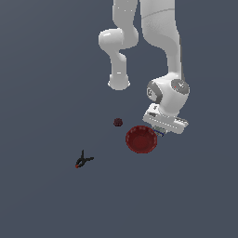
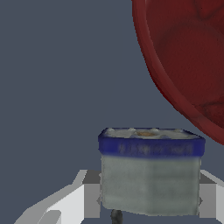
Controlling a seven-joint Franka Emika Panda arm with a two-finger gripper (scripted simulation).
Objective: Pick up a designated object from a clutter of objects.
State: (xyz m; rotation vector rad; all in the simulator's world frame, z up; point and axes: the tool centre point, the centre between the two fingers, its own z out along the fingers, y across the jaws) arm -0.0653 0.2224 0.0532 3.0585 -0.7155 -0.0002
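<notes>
Between the fingers (image 2: pixel 89 199) of the gripper (image 2: pixel 148 201) the whitish-grey block (image 2: pixel 151 183) is sitting, blue band round its top, a yellowish spot on the lid; the pads are pressing both its sides, so the gripper is clamping it. Red bowl (image 1: pixel 141 139) is lying just beside it on the table (image 1: pixel 42 93), apart from the block; its inside is showing only red surface. Gripper is hanging at the bowl's edge on the exterior view's right. Small dark red lump (image 1: pixel 118 122) is sitting near the bowl; black clamp (image 1: pixel 83 161) is lying well apart.
</notes>
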